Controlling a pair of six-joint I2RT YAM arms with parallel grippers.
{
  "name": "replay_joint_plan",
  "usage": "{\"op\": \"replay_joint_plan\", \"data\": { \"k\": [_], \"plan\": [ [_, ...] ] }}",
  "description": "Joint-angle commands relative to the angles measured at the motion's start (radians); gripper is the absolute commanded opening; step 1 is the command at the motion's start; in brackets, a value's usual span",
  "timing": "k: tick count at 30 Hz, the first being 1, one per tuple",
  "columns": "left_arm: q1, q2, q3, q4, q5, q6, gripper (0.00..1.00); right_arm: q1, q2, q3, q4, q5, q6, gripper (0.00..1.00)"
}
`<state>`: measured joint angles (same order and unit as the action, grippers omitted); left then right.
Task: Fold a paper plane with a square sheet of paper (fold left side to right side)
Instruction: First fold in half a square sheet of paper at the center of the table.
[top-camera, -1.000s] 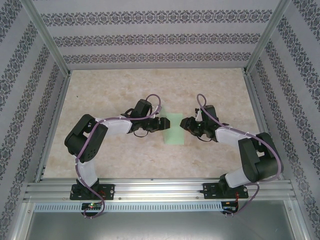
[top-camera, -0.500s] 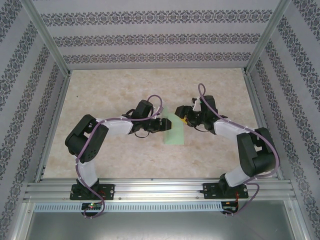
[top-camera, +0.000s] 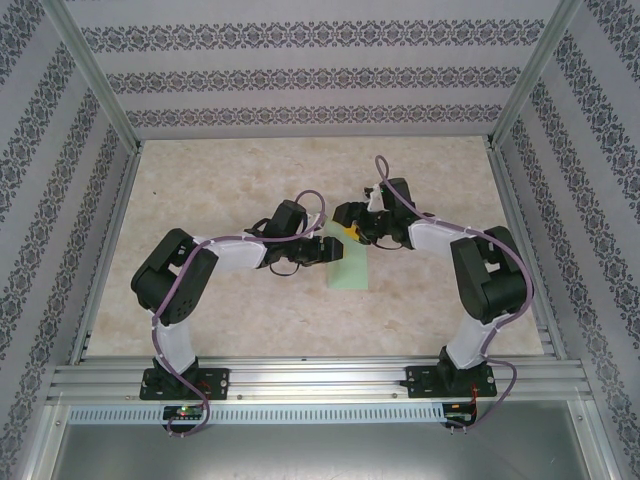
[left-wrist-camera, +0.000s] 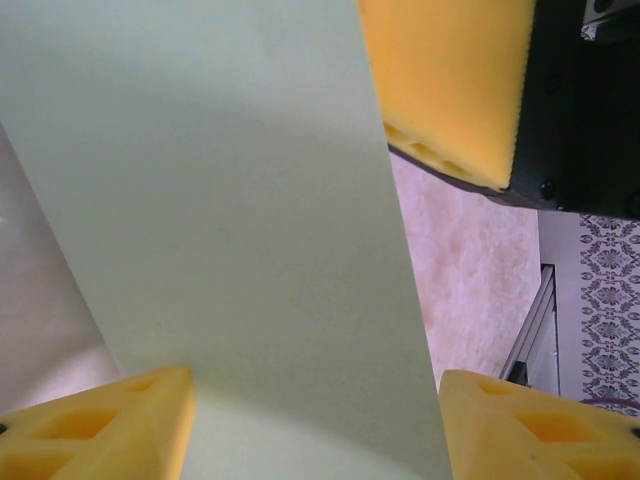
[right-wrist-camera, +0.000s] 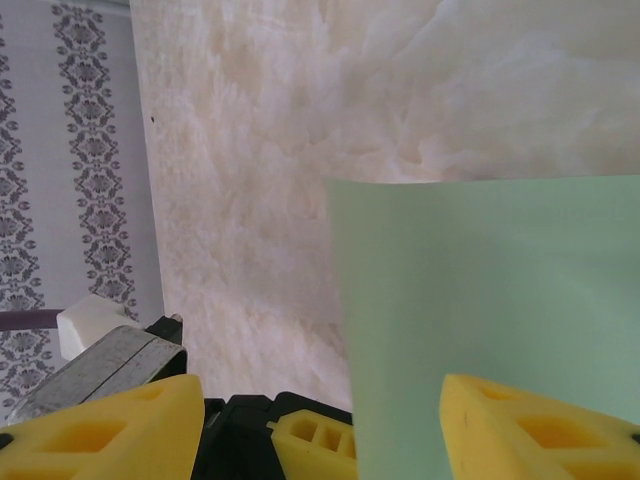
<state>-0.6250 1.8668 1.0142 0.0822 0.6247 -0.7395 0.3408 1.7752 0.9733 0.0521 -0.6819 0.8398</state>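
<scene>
The green paper (top-camera: 352, 272) lay on the table (top-camera: 220, 180), its far end hidden under the right gripper (top-camera: 347, 230). The left gripper (top-camera: 330, 250) covered one edge. Both had fingers (left-wrist-camera: 100, 430) spread apart.

Left arm (top-camera: 225, 250) bent at the elbow, left gripper (top-camera: 328, 250) pointing right with jaws apart, right arm (top-camera: 440, 235) reaching left, right gripper (top-camera: 347, 228) spread wide, just beyond the left gripper's tip.

One paper sheet (top-camera: 349, 272) lies on one bench (top-camera: 220, 180). There are two arms, a left arm (top-camera: 180, 285) and a right arm (top-camera: 485, 280). Each bears two yellow fingers (left-wrist-camera: 100, 425), four in all.
</scene>
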Motion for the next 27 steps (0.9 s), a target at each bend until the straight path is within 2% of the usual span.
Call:
{"op": "replay_joint_plan", "data": {
  "k": [1, 4, 9, 12, 18, 23, 27],
  "plan": [
    [-0.016, 0.022, 0.026, 0.030, 0.022, 0.008, 0.66, 0.013, 0.031, 0.046, -0.041, -0.013, -0.022, 0.64],
    [-0.018, 0.025, 0.026, 0.030, 0.023, 0.009, 0.67, 0.018, 0.043, 0.054, -0.062, -0.004, -0.031, 0.61],
    [-0.018, 0.023, 0.030, 0.030, 0.025, 0.010, 0.67, 0.020, 0.042, 0.070, -0.141, 0.028, -0.079, 0.42],
    [-0.018, 0.016, 0.028, 0.031, 0.026, 0.012, 0.67, 0.011, 0.029, 0.069, -0.165, 0.050, -0.097, 0.27],
    [-0.018, -0.023, 0.021, 0.008, 0.020, 0.023, 0.67, -0.008, 0.011, 0.063, -0.201, 0.066, -0.135, 0.07],
    [-0.013, -0.099, 0.010, -0.070, -0.034, 0.049, 0.70, -0.030, -0.005, 0.046, -0.222, 0.073, -0.161, 0.04],
    [-0.009, -0.129, 0.018, -0.199, -0.149, 0.052, 0.73, -0.044, -0.018, 0.029, -0.235, 0.079, -0.185, 0.04]
  ]
}}
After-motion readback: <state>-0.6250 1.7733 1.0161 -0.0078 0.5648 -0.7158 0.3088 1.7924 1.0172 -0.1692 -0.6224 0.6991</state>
